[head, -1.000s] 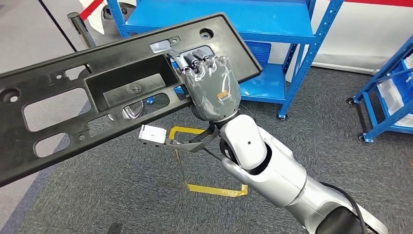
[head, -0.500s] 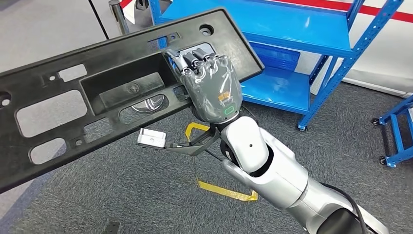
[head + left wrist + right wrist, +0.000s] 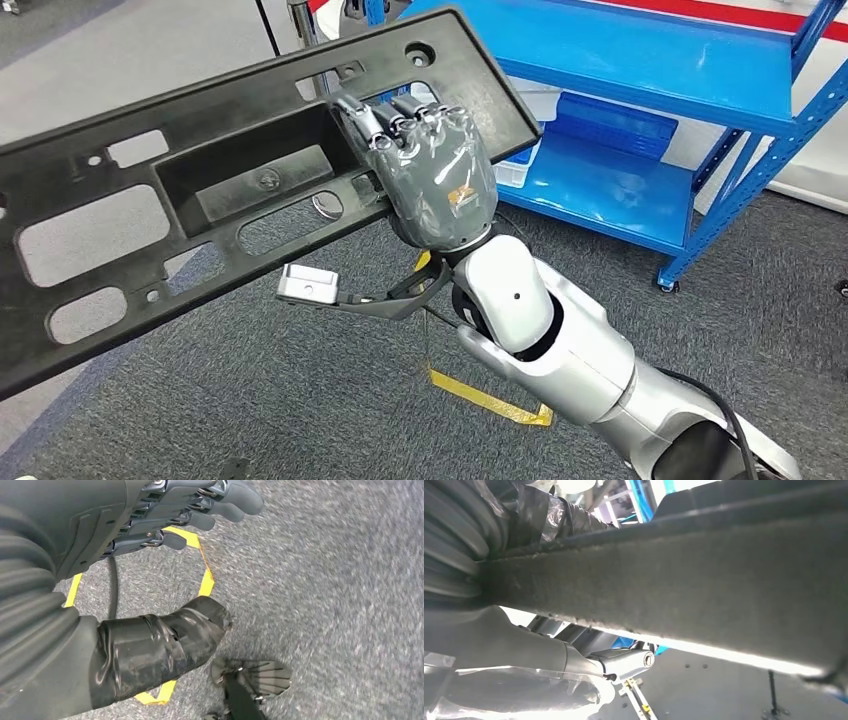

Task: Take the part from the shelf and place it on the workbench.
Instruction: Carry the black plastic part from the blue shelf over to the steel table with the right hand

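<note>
Your view has swung across the last second: the blue shelf has slid toward the right and the yellow floor tape has drifted with it, so the camera and body are turning, not the things. Against that, the black plastic panel sits in almost the same place in the head view, carried clear of the shelf. I read this as the carry leg: the pick is done and you are turning away toward the bench, which none of the views yet shows.

Your right hand grips the panel, fingers hooked over the rim of the rectangular recess near its right end, the long left end hanging unsupported out past the frame edge. The left hand hangs over the grey carpet, fingers apart and holding nothing.

What you cannot check: the panel's far left end is cut off, the thumb's hold under the panel is hidden in the head view, and the right wrist view gives you little beyond the panel's dark edge, close and blurred.
</note>
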Robot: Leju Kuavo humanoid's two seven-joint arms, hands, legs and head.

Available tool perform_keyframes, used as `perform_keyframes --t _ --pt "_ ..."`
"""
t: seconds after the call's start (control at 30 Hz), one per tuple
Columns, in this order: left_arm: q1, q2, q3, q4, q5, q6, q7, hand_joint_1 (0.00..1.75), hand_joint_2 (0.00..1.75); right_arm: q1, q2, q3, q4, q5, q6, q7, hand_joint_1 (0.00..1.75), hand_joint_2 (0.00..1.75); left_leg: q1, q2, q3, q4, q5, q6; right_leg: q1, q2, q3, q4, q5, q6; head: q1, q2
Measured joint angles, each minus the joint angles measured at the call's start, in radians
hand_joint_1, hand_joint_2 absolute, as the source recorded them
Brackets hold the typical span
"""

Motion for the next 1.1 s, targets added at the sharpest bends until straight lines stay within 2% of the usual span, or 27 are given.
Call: perform_keyframes --t 0.03,0.07,0.1,0.13,0.17,0.2,0.27,0.3,0.33,0.37,0.4,0.47,0.53,0.57,0.6,0.63,0.67,0.7,0.77,0.8,0.83,0.9,0.93,0.97,1.03,1.07,1.1 --pt "-0.001 0.000 0.000 0.000 0.005 -0.003 -0.005 0.00 1.75 0.001 0.000 0.000 -0.006 0.000 0.004 0.000 1.75 1.75 0.001 0.016 -0.026 0.064 -0.032 -0.004 0.002 -0.012 -0.001 0.000 0.001 -0.002 -0.004 0.000" --pt "-0.002 0.000 0.000 0.000 0.010 -0.004 -0.010 0.00 1.75 0.002 0.000 0.000 -0.012 0.001 0.009 0.000 1.75 1.75 0.002 0.021 -0.049 0.120 -0.055 -0.007 0.003 -0.026 -0.002 0.000 0.001 -0.003 -0.004 0.000" --pt "-0.002 0.000 0.000 0.000 0.014 -0.006 -0.015 0.00 1.75 0.004 0.000 0.001 -0.017 0.001 0.015 0.000 1.75 1.75 0.003 0.023 -0.059 0.150 -0.062 -0.007 0.004 -0.039 -0.002 0.000 0.000 -0.003 -0.004 0.000" --pt "-0.002 0.000 0.000 0.000 0.017 -0.006 -0.021 0.00 1.75 0.005 -0.001 0.001 -0.022 0.001 0.019 0.000 1.75 1.75 0.003 0.025 -0.052 0.144 -0.052 -0.006 0.005 -0.052 -0.002 0.000 0.000 -0.003 -0.004 0.000" --pt "-0.002 0.001 0.000 0.000 0.019 -0.006 -0.025 0.00 1.75 0.005 -0.001 0.001 -0.026 -0.001 0.022 0.000 1.75 1.75 0.002 0.029 -0.026 0.101 -0.028 -0.003 0.007 -0.065 -0.002 0.000 0.000 -0.003 -0.004 0.000" --pt "-0.002 0.001 0.000 0.000 0.020 -0.006 -0.029 0.00 1.75 0.005 -0.001 0.001 -0.030 -0.004 0.022 -0.001 1.75 1.75 -0.001 0.043 0.013 0.034 0.001 0.003 0.008 -0.076 -0.001 0.000 -0.001 -0.002 -0.004 0.000" --pt "-0.004 0.004 0.000 0.000 0.023 -0.006 -0.036 0.00 1.75 0.001 -0.001 0.001 -0.036 -0.018 0.019 -0.006 1.75 1.75 -0.013 0.083 0.076 -0.081 0.033 0.019 0.014 -0.095 -0.001 -0.001 -0.003 0.002 -0.003 0.000" --pt "-0.005 0.004 0.000 0.000 0.024 -0.006 -0.039 0.00 1.75 0.000 -0.001 0.001 -0.037 -0.024 0.016 -0.010 1.75 1.75 -0.019 0.094 0.088 -0.109 0.036 0.027 0.016 -0.104 0.000 -0.001 -0.003 0.005 -0.003 0.000" --pt "-0.005 0.005 0.000 0.000 0.025 -0.006 -0.041 0.00 1.75 -0.001 -0.001 0.001 -0.038 -0.028 0.015 -0.013 1.75 1.75 -0.023 0.092 0.088 -0.115 0.035 0.033 0.018 -0.113 0.000 -0.003 -0.003 0.010 -0.003 0.000" --pt "-0.005 0.006 0.000 0.000 0.025 -0.006 -0.041 0.00 1.75 -0.001 -0.001 0.001 -0.038 -0.028 0.014 -0.015 1.75 1.75 -0.023 0.080 0.087 -0.119 0.039 0.039 0.019 -0.122 0.003 -0.006 -0.003 0.015 -0.003 0.000" --pt "-0.002 0.006 0.000 0.000 0.025 -0.006 -0.041 0.00 1.75 -0.001 -0.001 0.001 -0.038 -0.025 0.013 -0.016 1.75 1.75 -0.020 0.070 0.089 -0.126 0.044 0.044 0.018 -0.122 0.004 -0.005 -0.006 0.020 -0.003 0.000" --pt "0.000 0.007 0.000 0.000 0.020 -0.007 -0.041 0.00 1.75 -0.003 -0.002 0.001 -0.038 -0.016 0.011 -0.016 1.75 1.75 -0.013 0.051 0.095 -0.141 0.054 0.055 0.016 -0.085 -0.011 0.034 -0.038 0.028 0.000 0.000" --pt "-0.003 0.006 0.000 0.000 0.017 -0.009 -0.042 0.00 1.75 -0.003 -0.004 0.001 -0.038 -0.014 0.008 -0.015 1.75 1.75 -0.010 0.031 0.095 -0.145 0.059 0.063 0.013 -0.036 -0.062 0.147 -0.099 0.030 0.004 0.000" --pt "-0.004 0.006 0.000 0.000 0.017 -0.010 -0.042 0.00 1.75 -0.001 -0.005 0.001 -0.038 -0.014 0.007 -0.015 1.75 1.75 -0.010 0.020 0.093 -0.144 0.060 0.064 0.013 -0.026 -0.090 0.209 -0.122 0.030 0.006 0.000" --pt "-0.004 0.006 0.000 0.000 0.017 -0.011 -0.043 0.00 1.75 0.001 -0.007 0.001 -0.037 -0.014 0.006 -0.015 1.75 1.75 -0.011 0.006 0.093 -0.142 0.060 0.064 0.012 -0.021 -0.109 0.247 -0.129 0.031 0.006 0.000" --pt "-0.004 0.006 -0.001 0.000 0.018 -0.011 -0.043 0.00 1.75 0.002 -0.009 0.001 -0.037 -0.014 0.006 -0.015 1.75 1.75 -0.010 -0.007 0.092 -0.139 0.060 0.064 0.011 -0.019 -0.113 0.252 -0.117 0.032 0.006 0.000" --pt "-0.003 0.006 -0.001 0.000 0.018 -0.011 -0.043 0.00 1.75 0.003 -0.010 0.001 -0.037 -0.014 0.005 -0.015 1.75 1.75 -0.010 -0.021 0.091 -0.135 0.058 0.062 0.009 -0.015 -0.098 0.218 -0.087 0.033 0.006 0.000" --pt "-0.002 0.006 -0.001 0.000 0.018 -0.012 -0.043 0.00 1.75 0.002 -0.011 0.001 -0.037 -0.014 0.005 -0.015 1.75 1.75 -0.008 -0.034 0.089 -0.128 0.056 0.059 0.005 -0.002 -0.072 0.157 -0.050 0.035 0.006 0.000" --pt "-0.004 0.006 -0.001 0.000 0.019 -0.012 -0.044 0.00 1.75 0.002 -0.011 0.001 -0.038 -0.014 0.003 -0.016 1.75 1.75 -0.008 -0.060 0.076 -0.109 0.049 0.049 -0.003 0.047 -0.026 0.053 -0.009 0.036 0.005 0.000" --pt "-0.005 0.006 -0.001 0.000 0.023 -0.013 -0.047 0.00 1.75 0.002 -0.012 0.001 -0.038 -0.014 0.002 -0.016 1.75 1.75 -0.006 -0.070 0.067 -0.102 0.049 0.043 -0.004 0.066 -0.016 0.028 -0.005 0.035 0.005 0.000" --pt "-0.006 0.007 -0.002 0.000 0.028 -0.015 -0.051 0.00 1.75 0.002 -0.013 0.001 -0.038 -0.013 0.001 -0.016 1.75 1.75 -0.004 -0.081 0.059 -0.098 0.051 0.037 -0.003 0.072 -0.015 0.023 -0.010 0.032 0.005 0.000" --pt "0.000 0.008 -0.002 0.000 0.040 -0.023 -0.062 0.00 1.75 0.000 -0.014 0.001 -0.038 -0.004 0.001 -0.016 1.75 1.75 0.001 -0.097 0.049 -0.098 0.056 0.027 -0.002 0.052 -0.015 0.018 -0.006 0.024 0.006 0.000" --pt "0.003 0.008 -0.002 0.000 0.044 -0.028 -0.067 0.00 1.75 -0.001 -0.014 0.001 -0.039 0.004 0.001 -0.016 1.75 1.75 0.001 -0.085 0.042 -0.089 0.051 0.022 -0.003 0.040 -0.013 0.015 -0.004 0.018 0.003 0.000" --pt "0.004 0.007 -0.002 0.000 0.047 -0.033 -0.072 0.00 1.75 -0.003 -0.014 0.001 -0.040 0.011 0.002 -0.017 1.75 1.75 0.000 -0.062 0.028 -0.064 0.036 0.017 -0.004 0.028 -0.012 0.012 -0.002 0.013 -0.001 0.000" --pt "0.000 0.006 -0.002 0.000 0.049 -0.039 -0.081 0.00 1.75 -0.004 -0.014 0.002 -0.042 0.019 0.004 -0.018 1.75 1.75 -0.001 -0.003 -0.023 0.043 -0.015 0.007 -0.002 0.001 -0.009 0.009 -0.002 0.006 -0.009 0.000" --pt "-0.003 0.007 -0.002 0.000 0.049 -0.041 -0.084 0.00 1.75 -0.004 -0.014 0.002 -0.043 0.021 0.005 -0.018 1.75 1.75 0.000 0.012 -0.054 0.106 -0.041 0.003 0.000 -0.014 -0.009 0.009 -0.003 0.003 -0.010 0.000" --pt "-0.003 0.007 -0.002 0.000 0.049 -0.041 -0.086 0.00 1.75 -0.003 -0.015 0.002 -0.044 0.021 0.006 -0.018 1.75 1.75 0.001 0.020 -0.076 0.151 -0.053 0.001 0.002 -0.027 -0.009 0.009 -0.005 0.002 -0.010 0.000"
